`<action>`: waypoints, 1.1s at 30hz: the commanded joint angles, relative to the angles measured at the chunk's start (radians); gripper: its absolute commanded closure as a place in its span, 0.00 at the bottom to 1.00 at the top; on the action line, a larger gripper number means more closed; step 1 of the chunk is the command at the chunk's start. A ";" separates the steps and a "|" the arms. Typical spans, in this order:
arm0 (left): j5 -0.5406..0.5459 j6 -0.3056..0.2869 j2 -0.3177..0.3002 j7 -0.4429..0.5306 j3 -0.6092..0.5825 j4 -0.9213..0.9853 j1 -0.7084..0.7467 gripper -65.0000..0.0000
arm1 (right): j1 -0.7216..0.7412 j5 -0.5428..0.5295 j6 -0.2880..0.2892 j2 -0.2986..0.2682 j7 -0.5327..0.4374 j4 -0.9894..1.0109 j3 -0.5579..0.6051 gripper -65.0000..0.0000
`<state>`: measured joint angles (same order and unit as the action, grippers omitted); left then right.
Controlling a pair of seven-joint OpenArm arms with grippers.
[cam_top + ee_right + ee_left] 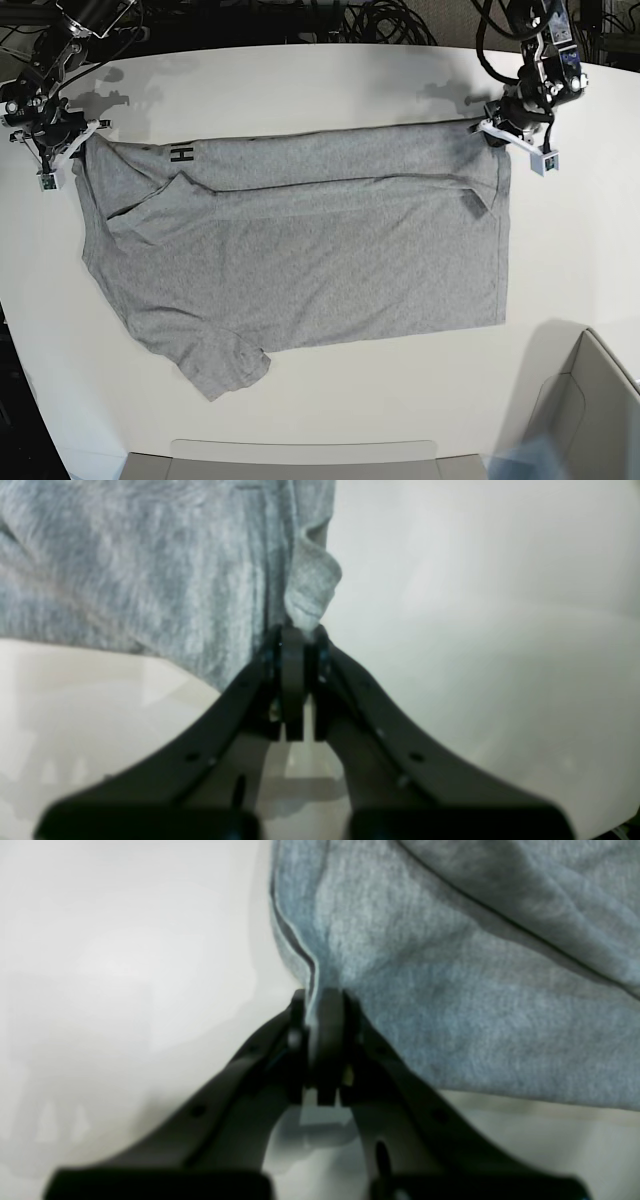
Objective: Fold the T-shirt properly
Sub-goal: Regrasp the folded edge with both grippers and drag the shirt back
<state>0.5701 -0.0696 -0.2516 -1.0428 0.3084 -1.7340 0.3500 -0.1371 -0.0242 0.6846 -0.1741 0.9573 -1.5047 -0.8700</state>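
Black claws point(320, 1010), black-tipped

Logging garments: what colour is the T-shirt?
Heather grey T-shirt, clearest in the base view.

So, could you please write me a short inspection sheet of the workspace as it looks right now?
Surface: white table, bare around the garment.
Job's things: grey T-shirt held up at the far side by both grippers, far edge folded over, black lettering showing near one far corner.
Clutter: nothing seen.
Grippers: left gripper shut on a shirt edge; right gripper shut on a shirt edge.
Cables: black cables bundled behind the table.
Surroundings: pale bin at the near corner.
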 commanded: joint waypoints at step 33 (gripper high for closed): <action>-0.025 -0.184 -0.064 -0.027 0.225 -0.143 0.197 0.73 | -0.197 0.201 0.014 0.094 0.065 -0.159 -0.068 0.77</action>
<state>0.5491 -0.2558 -0.3023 -1.0882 0.5243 -1.8580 0.5377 -0.3103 0.1074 0.6849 -0.0872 0.9203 -1.6730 -0.9337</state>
